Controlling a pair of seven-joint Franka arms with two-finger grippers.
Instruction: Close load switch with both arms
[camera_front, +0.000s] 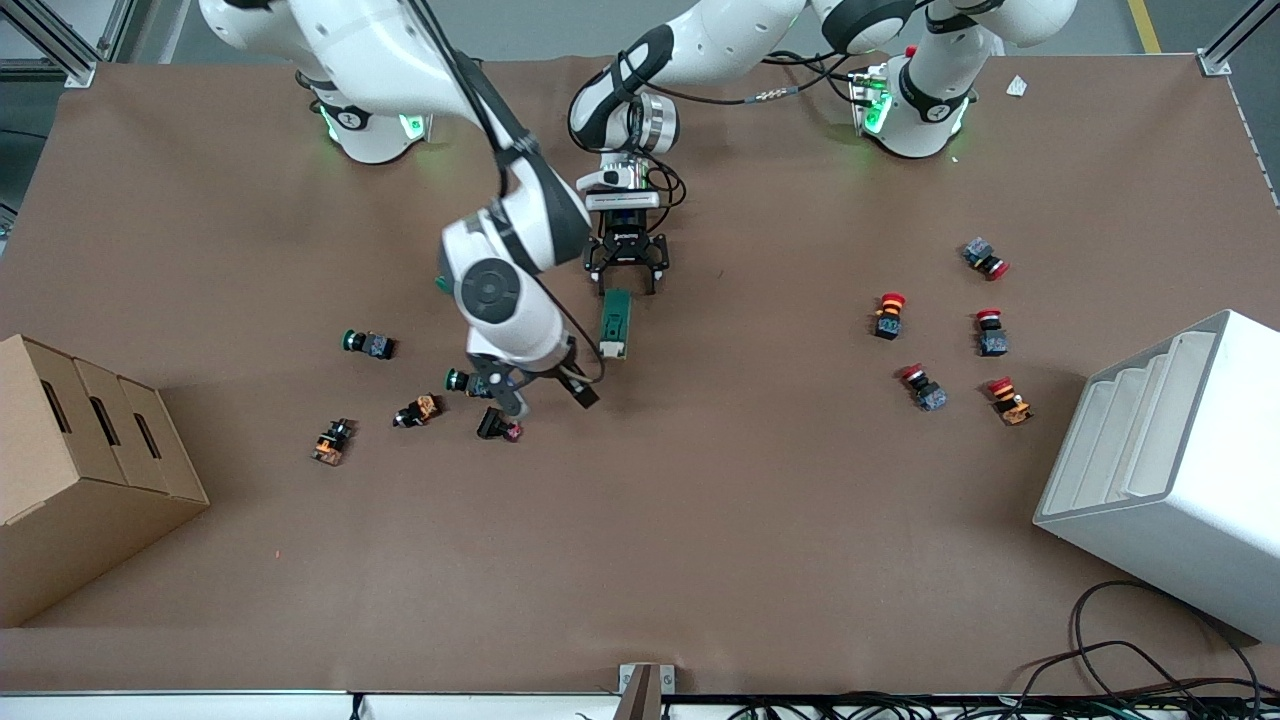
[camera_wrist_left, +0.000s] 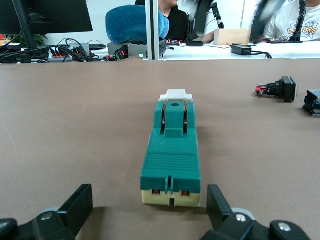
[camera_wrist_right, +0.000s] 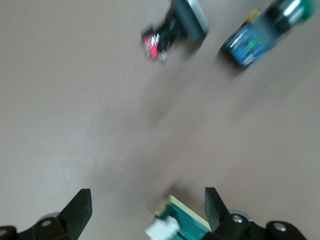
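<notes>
The load switch (camera_front: 615, 322) lies flat on the brown table, a dark-green block on a cream base, with its white lever tab (camera_wrist_left: 176, 94) at the end nearer the front camera. My left gripper (camera_front: 627, 283) is low at the switch's end nearer the robot bases, open, and its fingers (camera_wrist_left: 80, 205) flank that cream end without touching the load switch (camera_wrist_left: 172, 160). My right gripper (camera_front: 550, 396) hangs open over the table beside the tab end. In the right wrist view the load switch (camera_wrist_right: 182, 222) with its tab sits between the right gripper's (camera_wrist_right: 147, 207) open fingers, close to one finger (camera_wrist_right: 215, 205).
Green, orange and black push-buttons (camera_front: 368, 344) (camera_front: 498, 426) lie by the right gripper. Several red-capped buttons (camera_front: 888, 315) lie toward the left arm's end. A cardboard box (camera_front: 80, 470) stands at the right arm's end and a white bin (camera_front: 1170, 470) at the left arm's end.
</notes>
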